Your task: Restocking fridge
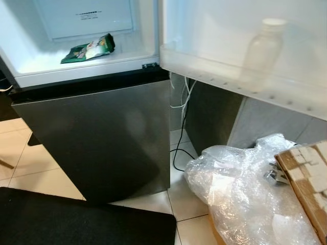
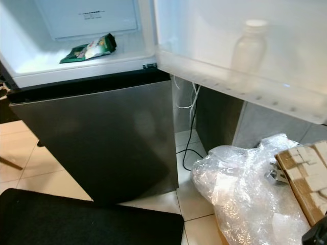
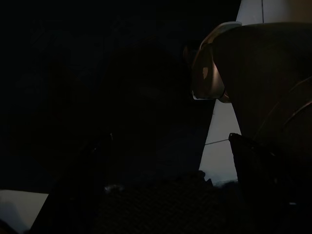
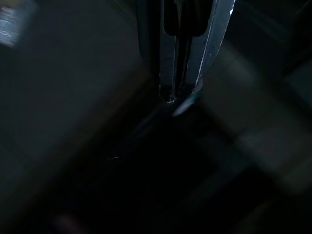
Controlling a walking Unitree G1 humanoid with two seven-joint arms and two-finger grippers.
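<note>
Down at the robot's feet, a black mat [image 1: 76, 219] covers the near floor, and just off to the right sits a heap of bubble wrap [image 1: 245, 194] with an open cardboard box [image 1: 306, 178] tucked against it. That heap looks like the likeliest source of stock, though nothing in it can be made out as an item.

The left arm hangs low; the right is raised. In the dark left wrist view the left pincer [image 3: 170, 161] stands released, its two fingers wide apart with nothing between them. In the blurred right wrist view I cannot tell how the right pincer is set.

Moving up: the fridge's grey lower door [image 1: 102, 138] is closed, and above it the upper compartment [image 1: 30, 61] is open, lit white. On its floor lies a green snack packet [image 1: 89, 49], flat, its long axis running left to right, slightly skewed. Farther right, the swung-out door's shelf [image 1: 240, 76] holds a pale plastic bottle [image 1: 260, 53], upright.

So here's the geometry: the compartment lies up and to the left, the heap low on the right, making the right arm the nearer one for a pickup.
</note>
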